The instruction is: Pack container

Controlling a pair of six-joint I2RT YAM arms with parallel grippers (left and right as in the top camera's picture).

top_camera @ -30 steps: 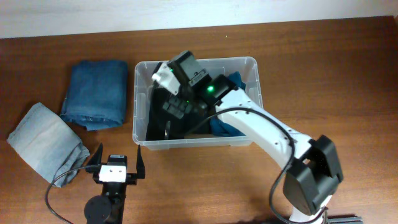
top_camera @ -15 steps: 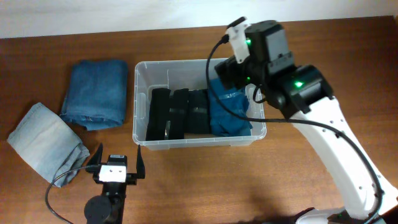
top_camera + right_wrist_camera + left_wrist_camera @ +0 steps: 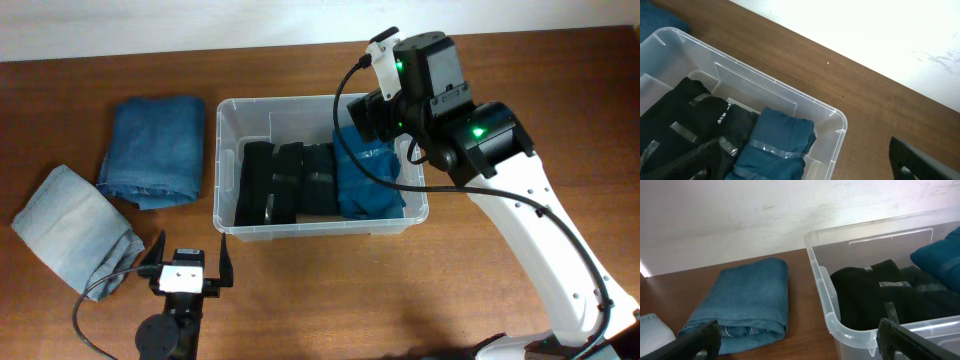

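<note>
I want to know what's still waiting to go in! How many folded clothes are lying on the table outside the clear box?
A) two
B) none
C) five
A: a dark blue folded cloth and a light blue-grey folded cloth lie on the table, to the left of the container in the overhead view.

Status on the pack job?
Left gripper open, right gripper open, both empty. Bin holds black clothes, blue garment. Dark jeans, light jeans outside it. No obstruction.
</note>
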